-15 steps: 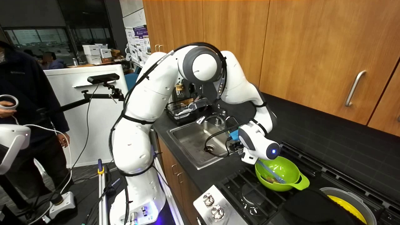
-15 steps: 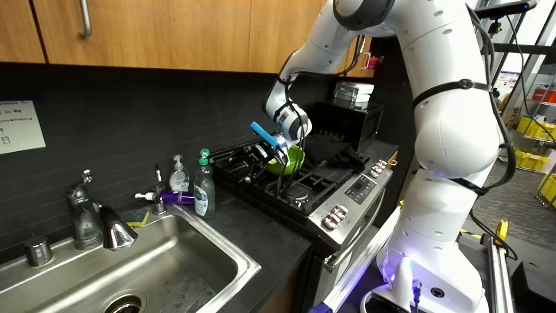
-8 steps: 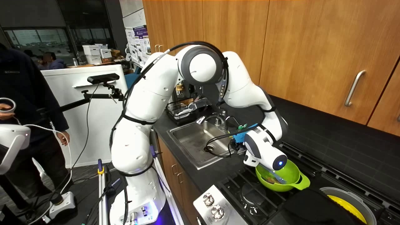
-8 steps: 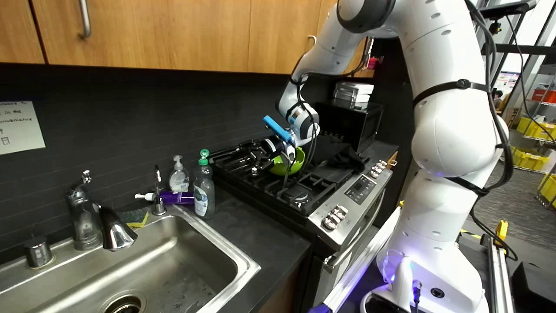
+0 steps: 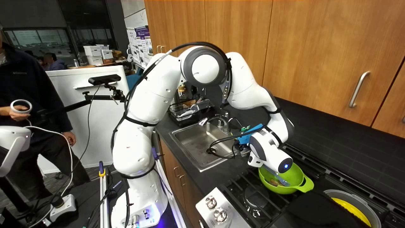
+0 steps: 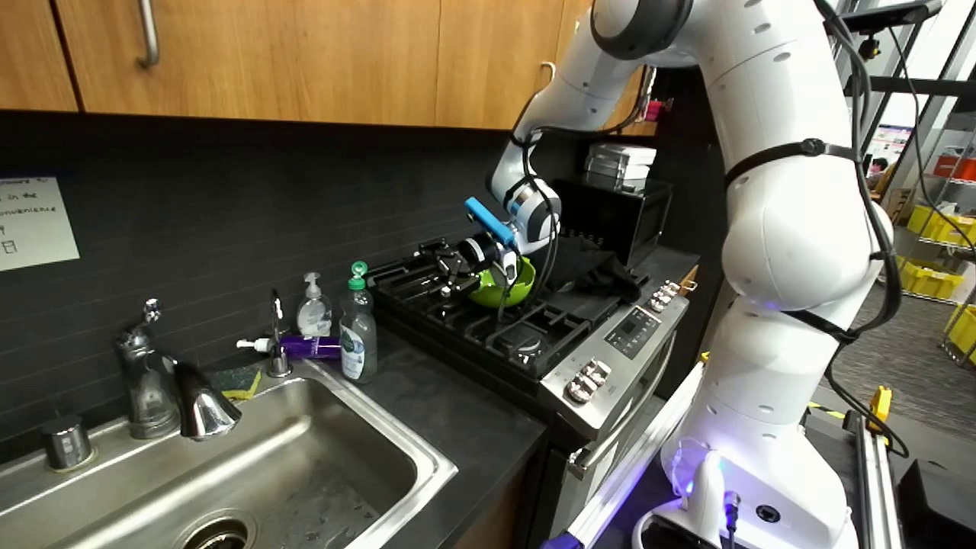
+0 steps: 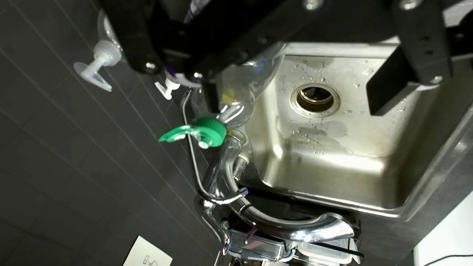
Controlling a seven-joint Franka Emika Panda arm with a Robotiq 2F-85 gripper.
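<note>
A: How does the arm [image 5: 139,145] stand in an exterior view?

B: Arched high, its smooth white shell bending down over the stove [image 5: 231,217], the far end above a glossy lime-green bowl [image 5: 286,189].

A: And the soap bottle [image 6: 358,339], in an exterior view?

B: Upright on the matte dark counter [image 6: 473,427], just beside the steel sink [image 6: 320,473]. The wrist [image 6: 530,217] there lies nearly level over the burners [image 6: 522,339], aimed sinkward.

A: In the wrist view, the gripper [image 7: 295,107]?

B: Jaws spread wide. One flat black fingertip [image 7: 211,96] hides part of the bottle's clear, rounded shoulder, near the ribbed green cap [image 7: 211,131] (lid flipped open); droplets dot the sink's satin floor beside a curving chrome faucet [image 7: 295,229].
</note>
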